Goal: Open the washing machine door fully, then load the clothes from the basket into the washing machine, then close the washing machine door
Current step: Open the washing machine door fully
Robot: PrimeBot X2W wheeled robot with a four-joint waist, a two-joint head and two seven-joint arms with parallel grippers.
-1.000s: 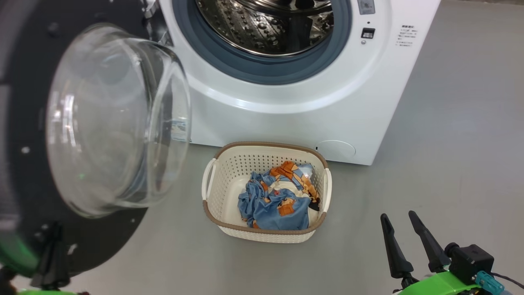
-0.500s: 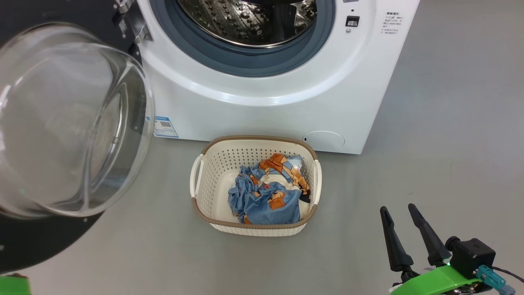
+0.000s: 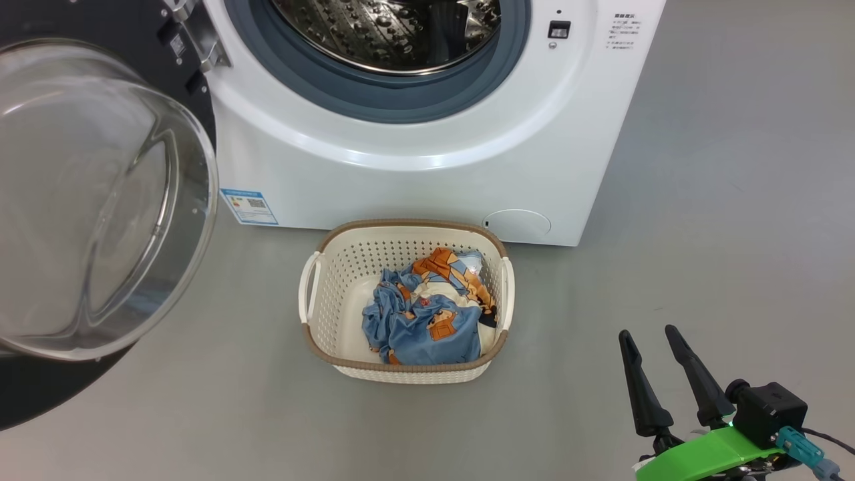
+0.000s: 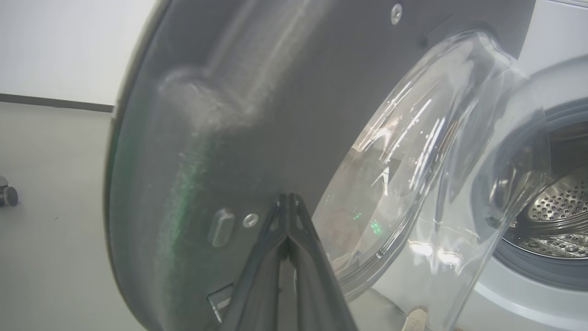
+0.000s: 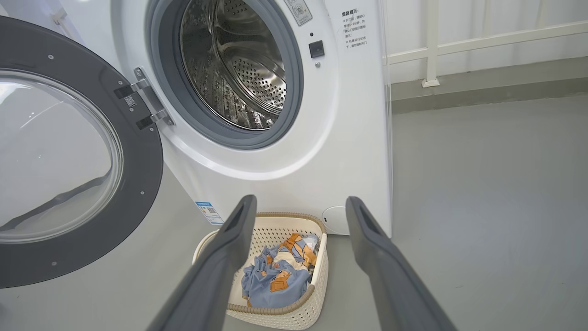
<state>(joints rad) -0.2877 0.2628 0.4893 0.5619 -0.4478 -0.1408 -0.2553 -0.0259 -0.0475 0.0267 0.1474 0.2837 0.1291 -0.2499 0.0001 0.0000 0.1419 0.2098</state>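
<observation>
- Door [image 3: 87, 200] stands open at left of washing machine [image 3: 427, 174].
- Clothes [image 3: 424, 314] in basket [image 3: 401, 369].
- Left gripper [image 4: 288, 197] pressed together by door.
- Right gripper [image 3: 646, 330] spread, near right.

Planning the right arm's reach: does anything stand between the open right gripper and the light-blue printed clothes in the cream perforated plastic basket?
Nothing visible. The right gripper hangs open above grey floor, right of the cream perforated plastic basket; the light-blue printed clothes lie uncovered inside it.

The washing machine door [image 3: 87, 200] stands open; blue clothes [image 3: 421, 321] lie in the basket [image 3: 334, 294] before the washing machine [image 3: 427, 174].
</observation>
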